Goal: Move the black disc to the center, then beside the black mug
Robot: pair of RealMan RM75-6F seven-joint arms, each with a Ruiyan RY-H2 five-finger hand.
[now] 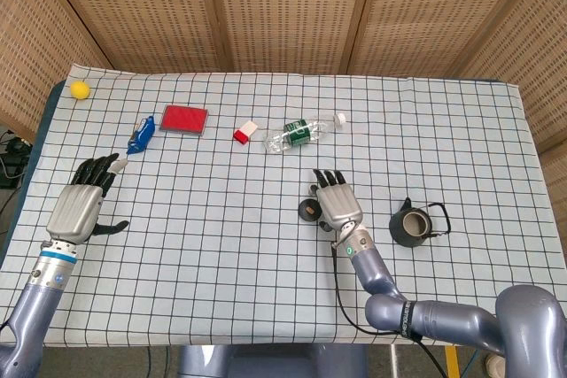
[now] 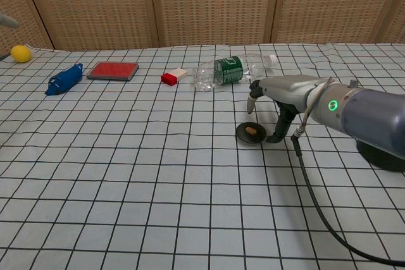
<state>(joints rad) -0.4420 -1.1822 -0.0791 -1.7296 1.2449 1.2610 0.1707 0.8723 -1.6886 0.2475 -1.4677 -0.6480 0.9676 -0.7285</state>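
Observation:
The black disc point(image 1: 308, 211) point(image 2: 250, 133), with a small brown spot in its middle, lies flat on the checked cloth just right of the table's center. My right hand point(image 1: 337, 202) point(image 2: 283, 91) hovers right over and beside it, fingers spread, holding nothing. In the chest view its thumb tip comes down to the cloth at the disc's right edge, while a finger hangs above the disc's far side. The black mug point(image 1: 411, 227) point(image 2: 381, 148) stands to the right of that hand. My left hand point(image 1: 83, 202) stays far left above the cloth with its fingers stretched out and nothing in it.
Along the back lie a yellow ball point(image 1: 80, 88), a blue object point(image 1: 142, 136), a flat red box point(image 1: 184, 119), a small red-and-white block point(image 1: 245, 132) and a plastic bottle point(image 1: 301, 134) on its side. A black cable trails from my right wrist.

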